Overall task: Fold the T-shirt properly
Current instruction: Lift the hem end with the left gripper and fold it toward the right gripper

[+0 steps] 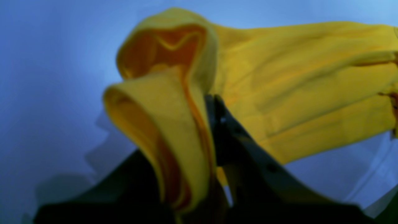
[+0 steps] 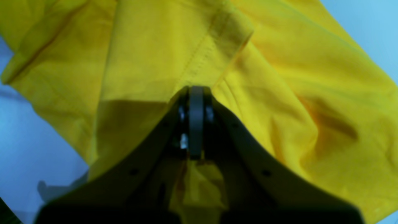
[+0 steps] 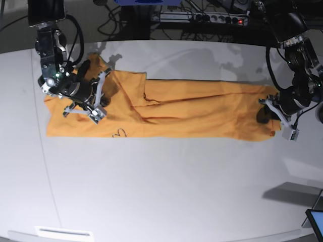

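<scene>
The orange-yellow T-shirt [image 3: 192,113] lies stretched lengthwise across the white table [image 3: 166,191], with a small dark heart-like mark [image 3: 119,133] near its front edge. My right gripper [image 3: 105,96] sits over the shirt's left end. In the right wrist view it [image 2: 196,90] is shut, with a hemmed flap of the T-shirt [image 2: 161,53] pinched between its jaws. My left gripper [image 3: 267,115] is at the shirt's right end. In the left wrist view it [image 1: 213,99] is shut on a looped fold of the T-shirt [image 1: 168,124], raised off the table.
Cables and a power strip [image 3: 212,19] lie along the table's far edge. A screen corner [image 3: 315,219] shows at the bottom right. A white label [image 3: 65,233] sits at the front left edge.
</scene>
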Motion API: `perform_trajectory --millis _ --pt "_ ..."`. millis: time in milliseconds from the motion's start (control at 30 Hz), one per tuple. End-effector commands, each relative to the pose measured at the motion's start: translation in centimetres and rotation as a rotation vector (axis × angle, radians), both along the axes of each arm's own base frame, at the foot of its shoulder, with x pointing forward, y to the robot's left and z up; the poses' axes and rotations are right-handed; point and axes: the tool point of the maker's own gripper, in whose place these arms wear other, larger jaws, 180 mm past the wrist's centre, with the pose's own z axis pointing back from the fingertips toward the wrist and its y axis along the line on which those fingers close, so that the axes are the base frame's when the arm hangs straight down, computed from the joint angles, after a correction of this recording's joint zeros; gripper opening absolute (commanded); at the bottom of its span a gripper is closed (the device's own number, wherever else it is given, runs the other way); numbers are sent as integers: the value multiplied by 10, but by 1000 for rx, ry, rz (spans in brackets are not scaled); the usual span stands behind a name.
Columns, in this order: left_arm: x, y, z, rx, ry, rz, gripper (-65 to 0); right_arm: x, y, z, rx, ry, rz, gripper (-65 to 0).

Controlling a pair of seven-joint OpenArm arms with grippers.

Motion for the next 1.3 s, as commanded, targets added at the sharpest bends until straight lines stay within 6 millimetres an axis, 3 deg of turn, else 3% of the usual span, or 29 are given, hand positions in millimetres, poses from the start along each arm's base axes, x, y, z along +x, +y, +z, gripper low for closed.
perform_trajectory --millis 0,333,767,1267 --pt "7 0 12 4 -38 -2 -650 -4 -7 -5 -42 27 4 -647" --pt "13 -30 6 -69 -24 -17 -650 -4 -8 -5 -44 27 5 -647" --pt "43 -106 21 -167 -97 -143 -650 -5 -8 -6 -46 29 6 -649" --pt "54 -189 27 -302 -77 -233 -650 -5 -9 -6 -49 30 6 -649"
